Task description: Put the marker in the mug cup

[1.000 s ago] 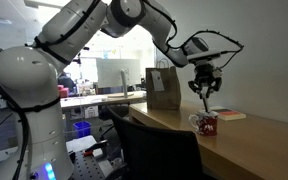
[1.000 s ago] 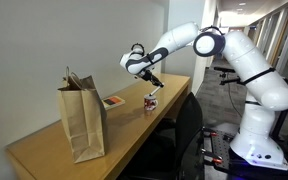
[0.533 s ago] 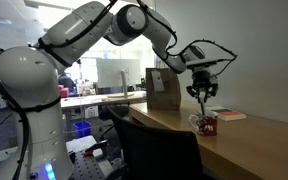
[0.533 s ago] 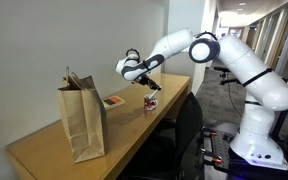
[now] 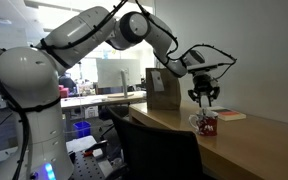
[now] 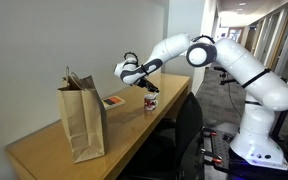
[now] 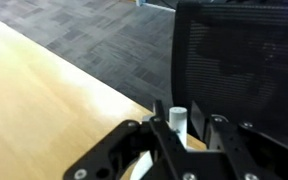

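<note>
The black Robotiq gripper (image 5: pixel 203 97) is opening its jaws and has let go of the short, pale, stick-like marker (image 7: pixel 177 119), which stands upright in the mug. The small dark red mug cup (image 5: pixel 207 125) sits below the jaws, apart from them, on the long wooden table (image 5: pixel 264 142).

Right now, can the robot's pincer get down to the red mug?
Probably yes. The pincer hangs just above the mug with the marker reaching up between them, and the paper bag stands far off to the side. It seems to have let go of the marker.
</note>
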Robot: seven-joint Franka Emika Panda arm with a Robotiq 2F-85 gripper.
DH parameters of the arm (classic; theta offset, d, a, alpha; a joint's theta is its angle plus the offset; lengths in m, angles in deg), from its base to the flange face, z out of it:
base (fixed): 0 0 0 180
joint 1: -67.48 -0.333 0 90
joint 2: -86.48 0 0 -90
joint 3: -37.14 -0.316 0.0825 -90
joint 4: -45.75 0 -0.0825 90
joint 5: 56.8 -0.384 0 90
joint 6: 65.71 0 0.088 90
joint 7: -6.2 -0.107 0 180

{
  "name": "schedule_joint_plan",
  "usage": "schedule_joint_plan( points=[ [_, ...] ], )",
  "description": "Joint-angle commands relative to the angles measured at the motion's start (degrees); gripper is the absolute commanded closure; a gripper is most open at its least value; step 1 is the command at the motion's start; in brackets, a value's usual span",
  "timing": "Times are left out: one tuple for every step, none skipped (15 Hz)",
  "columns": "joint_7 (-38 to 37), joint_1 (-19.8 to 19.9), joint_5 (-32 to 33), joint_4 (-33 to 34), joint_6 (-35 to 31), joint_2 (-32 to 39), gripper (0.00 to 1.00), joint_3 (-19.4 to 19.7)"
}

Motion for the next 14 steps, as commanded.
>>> schedule_joint_plan(
  points=[
    [-2.44, 0.93, -2.71, 0.43, -3.30, -2.41, 0.31, -0.82],
    [-3.72, 1.19, -4.08, 0.11, -4.77, -3.85, 0.22, -1.07],
    [-4.24, 1.64, -6.09, -0.46, -5.51, -5.74, 0.16, -1.49],
    [-4.47, 1.92, -7.93, -0.95, -5.92, -7.59, 0.08, -1.70],
    [-5.16, 2.28, -10.25, -1.74, -5.76, -9.85, 0.01, -1.90],
    [-4.95, 2.84, -12.25, -2.60, -6.61, -12.07, 0.00, -2.19],
    [-5.83, 3.21, -14.38, -3.51, -7.10, -14.27, 0.00, -2.26],
    [-6.54, 3.69, -16.50, -4.77, -8.07, -16.58, 0.00, -2.44],
    [-7.27, 4.19, -18.61, -6.22, -9.27, -18.95, 0.00, -2.59],
    [-8.18, 4.64, -20.66, -7.80, -10.64, -21.25, 0.00, -2.63],
    [-8.98, 5.12, -22.96, -9.73, -12.23, -23.71, 0.00, -2.64],
    [-10.51, 5.25, -24.85, -13.25, -15.12, -26.69, 0.00, -2.63],
    [-11.69, 5.41, -26.73, -15.96, -17.63, -29.29, 0.00, -2.48],
    [-12.49, 5.44, -28.53, -18.52, -20.38, -31.63, 0.00, -2.07]
  ],
)
